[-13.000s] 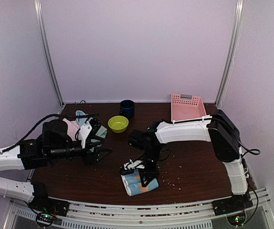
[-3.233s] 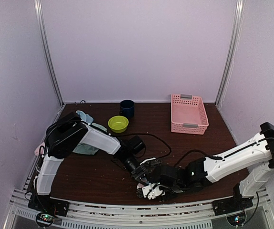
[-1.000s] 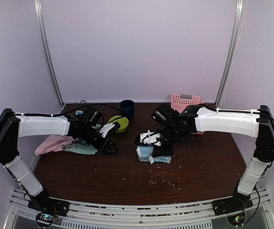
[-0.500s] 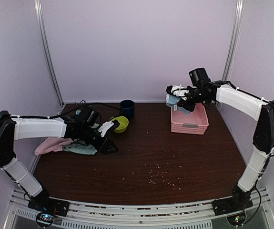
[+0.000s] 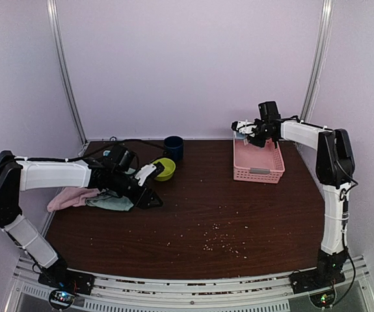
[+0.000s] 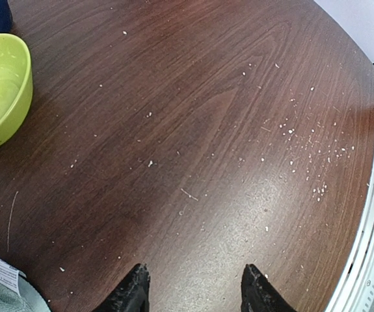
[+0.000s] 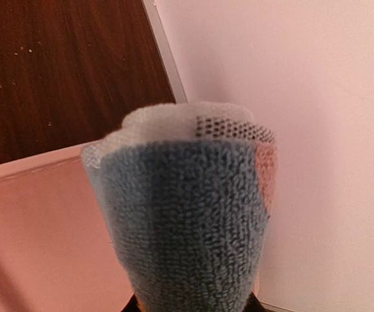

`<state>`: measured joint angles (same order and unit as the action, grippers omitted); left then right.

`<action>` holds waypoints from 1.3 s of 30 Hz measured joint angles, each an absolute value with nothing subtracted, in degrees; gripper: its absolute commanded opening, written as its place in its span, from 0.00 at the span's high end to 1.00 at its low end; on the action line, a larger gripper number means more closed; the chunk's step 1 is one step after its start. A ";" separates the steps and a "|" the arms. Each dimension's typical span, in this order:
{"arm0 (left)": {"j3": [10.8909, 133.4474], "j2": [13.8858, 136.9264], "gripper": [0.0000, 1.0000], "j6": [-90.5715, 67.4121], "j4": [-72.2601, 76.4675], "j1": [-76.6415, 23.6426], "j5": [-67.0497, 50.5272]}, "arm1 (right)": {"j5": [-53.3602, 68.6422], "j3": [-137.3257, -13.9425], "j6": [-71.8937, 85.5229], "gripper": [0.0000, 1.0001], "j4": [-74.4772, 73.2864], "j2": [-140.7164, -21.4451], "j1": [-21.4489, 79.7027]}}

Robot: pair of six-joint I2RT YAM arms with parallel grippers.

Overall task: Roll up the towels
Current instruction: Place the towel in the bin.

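Patched blue towel roll (image 7: 187, 221) has gone from table centre to over the far rim of the pink basket (image 5: 258, 171), R gripper (image 5: 244, 128) clamped on it. Long axis runs along my fingers, free end twd back wall. L gripper (image 6: 193, 291) jaws apart, empty, by mint towel (image 5: 112, 203).

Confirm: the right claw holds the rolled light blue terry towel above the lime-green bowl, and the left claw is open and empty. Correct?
Wrong place. The right claw holds the rolled light blue terry towel above the pink plastic lattice basket, not the lime-green bowl; the top external view shows it. The left claw is open and empty.
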<state>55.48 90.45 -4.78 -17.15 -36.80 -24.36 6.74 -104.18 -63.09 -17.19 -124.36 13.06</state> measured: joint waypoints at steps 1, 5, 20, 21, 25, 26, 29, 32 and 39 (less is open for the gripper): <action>55.48 90.54 0.51 -4.78 -17.08 -36.80 -24.40 | 6.52 -105.71 -63.64 0.92 -16.58 -125.89 12.62; 55.48 90.76 0.51 -4.73 -16.60 -36.67 -24.73 | 5.85 -109.25 -66.19 0.92 -14.50 -129.93 11.16; 55.48 92.01 0.51 -4.51 -16.27 -34.92 -27.00 | 4.82 -115.92 -74.26 0.90 -7.44 -141.71 9.82; 55.48 92.03 0.51 -4.51 -16.25 -34.85 -27.09 | 4.75 -116.92 -74.72 0.89 -7.57 -142.76 9.80; 55.48 92.05 0.51 -4.51 -16.25 -34.81 -27.31 | 5.15 -119.74 -75.20 0.86 -8.69 -145.12 9.54; 55.48 92.05 0.51 -4.51 -16.25 -34.81 -27.33 | 5.15 -120.29 -75.37 0.86 -9.02 -145.25 9.43; 55.48 92.16 0.52 -4.51 -16.23 -34.81 -27.49 | 5.13 -120.88 -76.25 0.85 -9.74 -145.34 9.04; 55.48 92.38 0.52 -4.51 -16.23 -34.81 -27.64 | 5.08 -121.89 -76.99 0.86 -10.66 -146.19 8.56; 55.48 92.40 0.52 -4.49 -16.19 -34.81 -27.66 | 5.23 -122.78 -77.78 0.80 -12.69 -146.80 7.66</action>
<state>55.48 92.40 -4.49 -16.19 -34.81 -27.66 5.23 -122.78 -77.78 -12.69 -146.80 7.66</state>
